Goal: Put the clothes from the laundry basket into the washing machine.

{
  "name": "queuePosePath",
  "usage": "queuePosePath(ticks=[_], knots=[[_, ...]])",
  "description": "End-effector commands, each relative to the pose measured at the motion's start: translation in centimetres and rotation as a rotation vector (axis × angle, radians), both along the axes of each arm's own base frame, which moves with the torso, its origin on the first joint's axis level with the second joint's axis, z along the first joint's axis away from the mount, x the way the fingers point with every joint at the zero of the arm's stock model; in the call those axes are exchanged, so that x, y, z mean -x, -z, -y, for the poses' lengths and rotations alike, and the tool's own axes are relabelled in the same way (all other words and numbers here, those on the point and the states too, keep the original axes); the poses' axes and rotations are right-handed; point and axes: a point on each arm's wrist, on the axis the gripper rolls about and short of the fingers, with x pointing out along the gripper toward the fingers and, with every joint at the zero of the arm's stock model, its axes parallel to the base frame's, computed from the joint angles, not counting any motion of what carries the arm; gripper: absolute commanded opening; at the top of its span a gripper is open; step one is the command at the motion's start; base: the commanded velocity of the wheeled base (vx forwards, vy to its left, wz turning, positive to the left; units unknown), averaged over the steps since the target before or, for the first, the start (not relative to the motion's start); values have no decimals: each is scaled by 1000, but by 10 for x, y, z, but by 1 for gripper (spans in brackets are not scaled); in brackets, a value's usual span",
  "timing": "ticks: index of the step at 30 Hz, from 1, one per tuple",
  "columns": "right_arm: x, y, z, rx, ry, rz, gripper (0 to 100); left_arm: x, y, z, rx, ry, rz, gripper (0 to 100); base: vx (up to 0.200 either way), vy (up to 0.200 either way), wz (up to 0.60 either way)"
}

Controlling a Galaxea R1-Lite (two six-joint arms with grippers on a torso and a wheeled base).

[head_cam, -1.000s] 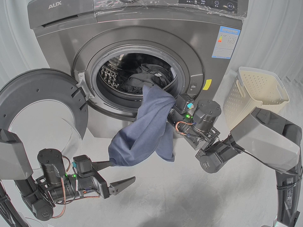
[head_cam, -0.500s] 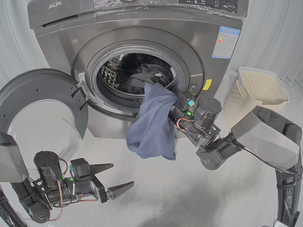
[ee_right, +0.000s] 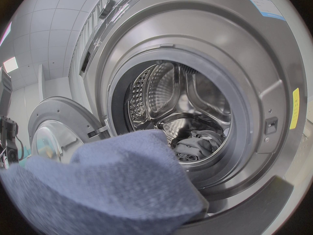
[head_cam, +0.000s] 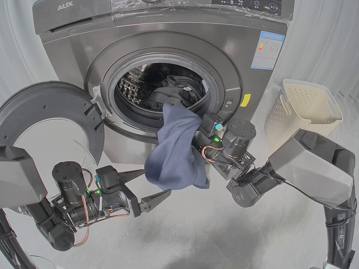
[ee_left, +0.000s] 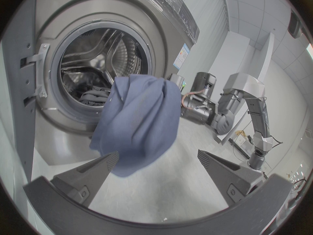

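A blue garment hangs in front of the washing machine, its top end at the lower lip of the open drum. My right gripper is shut on that garment, and the cloth covers its fingers. Dark clothes lie inside the drum. Low on the left, my left gripper stands open just beneath the garment's hanging end, with the lowest fold between its spread fingers.
The round machine door stands swung open on the left, close to my left arm. A cream perforated laundry basket stands to the right of the machine. Bare grey floor lies in front.
My left gripper came away from the garment's lower end, which swung back under the right gripper. The left arm drew back, then moved toward the cloth again. The right gripper shifted slightly left.
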Motion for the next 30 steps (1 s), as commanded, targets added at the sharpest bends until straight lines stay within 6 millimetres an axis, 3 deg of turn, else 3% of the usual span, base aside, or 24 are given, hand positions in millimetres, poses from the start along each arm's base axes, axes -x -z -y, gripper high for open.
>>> queuePosePath(ticks=[1, 14, 24, 30], knots=[[6, 8, -10, 13, -25, -14, 0, -28, 13, 15, 6, 2, 6, 100, 0, 0, 0], [13, 9, -17, 15, -45, -18, 0, -53, 19, 34, 31, 1, 30, 100, 0, 0, 0], [21, 9, -15, 23, -53, -28, 0, -68, 13, 13, 42, -106, 60, 100, 0, 0, 0], [19, 9, -12, 27, -45, -30, 0, -65, 3, 2, 49, -132, 77, 100, 0, 0, 0]])
